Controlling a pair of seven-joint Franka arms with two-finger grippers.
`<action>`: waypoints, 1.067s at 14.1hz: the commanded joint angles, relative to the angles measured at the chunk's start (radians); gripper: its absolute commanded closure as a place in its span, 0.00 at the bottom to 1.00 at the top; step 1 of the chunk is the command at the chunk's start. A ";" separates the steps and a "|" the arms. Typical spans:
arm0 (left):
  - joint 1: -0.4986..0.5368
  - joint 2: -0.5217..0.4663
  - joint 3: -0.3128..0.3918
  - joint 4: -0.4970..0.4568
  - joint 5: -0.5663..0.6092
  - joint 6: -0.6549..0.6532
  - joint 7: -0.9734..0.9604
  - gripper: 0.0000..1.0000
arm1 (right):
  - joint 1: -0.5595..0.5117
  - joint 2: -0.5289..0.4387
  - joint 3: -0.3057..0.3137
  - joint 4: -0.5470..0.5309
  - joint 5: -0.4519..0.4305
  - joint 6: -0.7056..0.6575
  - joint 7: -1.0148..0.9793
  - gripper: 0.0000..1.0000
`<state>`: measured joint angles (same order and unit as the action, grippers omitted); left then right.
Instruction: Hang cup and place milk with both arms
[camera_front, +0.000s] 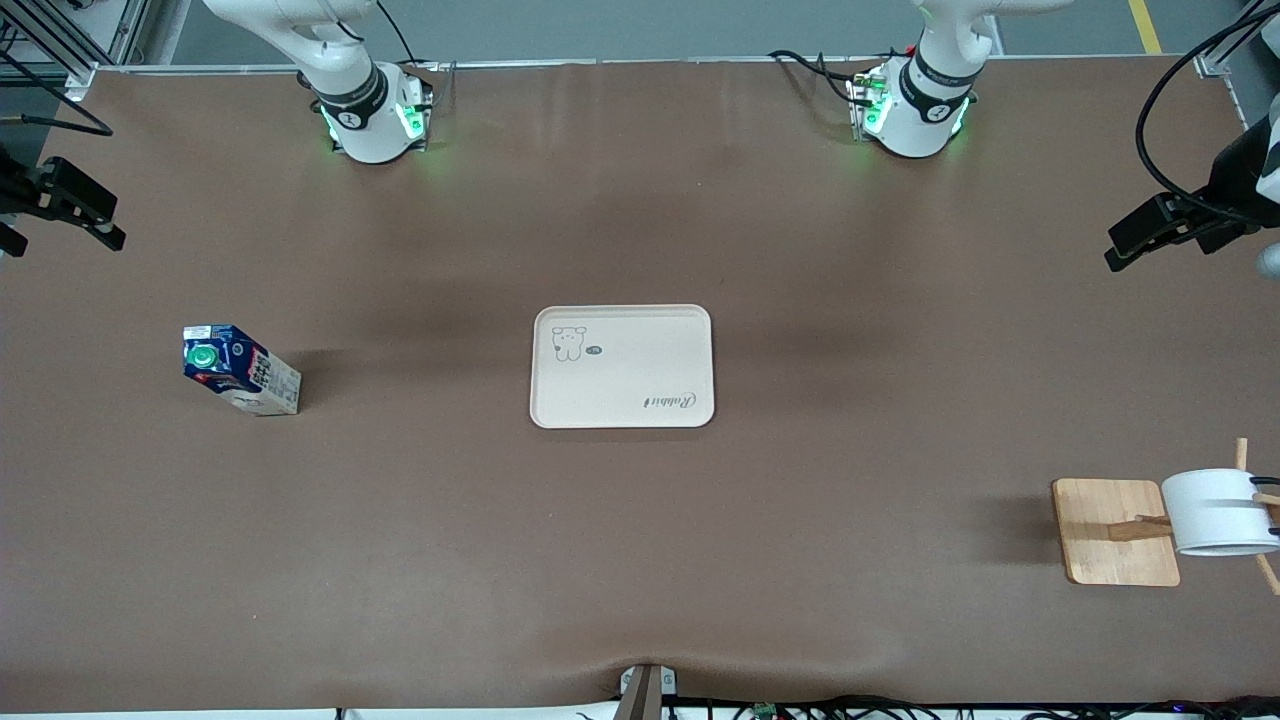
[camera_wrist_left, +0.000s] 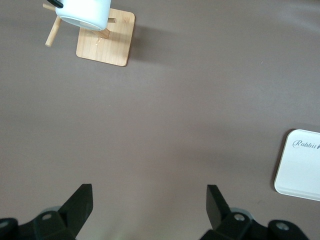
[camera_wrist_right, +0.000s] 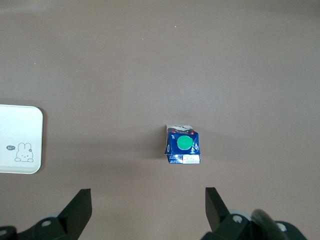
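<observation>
Starting nearest the front camera, the cup (camera_front: 1220, 512) is seen already hung on a wooden rack (camera_front: 1115, 530) at the left arm's end of the table (camera_front: 640, 560); its handle is mostly hidden at the frame edge in the front view. Being a rigid mug, it is judged light, smooth and breakable if knocked off its peg. Farther from the camera, the milk (camera_front: 240, 370) stands upright toward the right arm's end of the table, well apart from the pale tray (camera_front: 622, 366) at the middle. The carton is judged light, slightly yielding and easily toppled, so a hold across its flat sides, below the cap, is judged soundest.

The left end effector (camera_wrist_left: 150, 205) is held high over bare table between rack and tray, its jaws spread wide and nothing held. The right end effector (camera_wrist_right: 147, 207) hangs over the table near the milk, likewise wide open and empty.

The green cap is shown straight from above only in the right wrist view, while the carton's printed side is shown only in the front view. The rack's square base and pegs are shown in both the front view and the left wrist view.
</observation>
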<state>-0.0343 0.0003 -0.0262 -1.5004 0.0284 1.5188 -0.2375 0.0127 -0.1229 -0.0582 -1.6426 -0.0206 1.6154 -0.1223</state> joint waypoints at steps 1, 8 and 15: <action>-0.013 -0.003 0.009 -0.001 -0.005 0.011 0.006 0.00 | -0.007 0.011 0.006 0.024 -0.002 -0.031 0.004 0.00; -0.003 -0.006 0.011 -0.001 0.001 0.003 0.009 0.00 | -0.013 0.011 0.006 0.024 -0.002 -0.045 0.009 0.00; -0.009 -0.005 0.009 -0.001 0.002 -0.011 0.010 0.00 | -0.016 0.011 0.004 0.024 -0.002 -0.057 0.010 0.00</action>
<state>-0.0350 0.0009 -0.0234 -1.5005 0.0285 1.5167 -0.2375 0.0103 -0.1227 -0.0609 -1.6426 -0.0206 1.5773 -0.1220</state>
